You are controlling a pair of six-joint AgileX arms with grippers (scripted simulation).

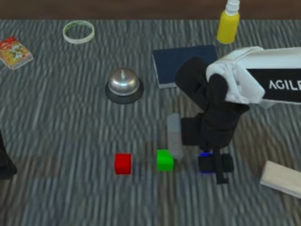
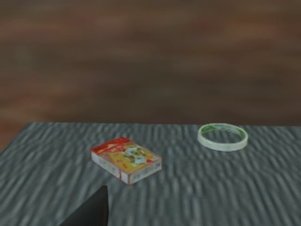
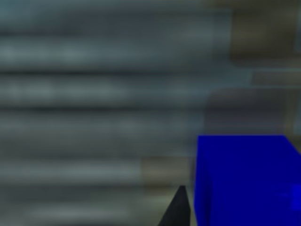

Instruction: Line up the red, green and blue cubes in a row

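Right pincer (image 1: 215, 163) is low over the table (image 1: 61, 122), right of the green cube, closed around the blue cube (image 1: 204, 155); only a sliver of blue shows under it from above. Right wrist view has the blue cube filling the corner beside one dark fingertip (image 3: 178, 209). Green cube (image 1: 165, 160) sits just left of the pincer, red cube (image 1: 123, 163) a bit further left, apart from it, all three roughly on one line across the table. Grey part of the right arm is just above the green cube. Farther out: silver bell (image 1: 124, 84), dark blue book (image 1: 181, 63), yellow bottle (image 1: 228, 24), tape ring (image 1: 78, 32), card box (image 1: 15, 52), pale wooden block (image 1: 282, 179). No containers in view. Left arm parked at the left table edge; cannot tell the state of its pincer.
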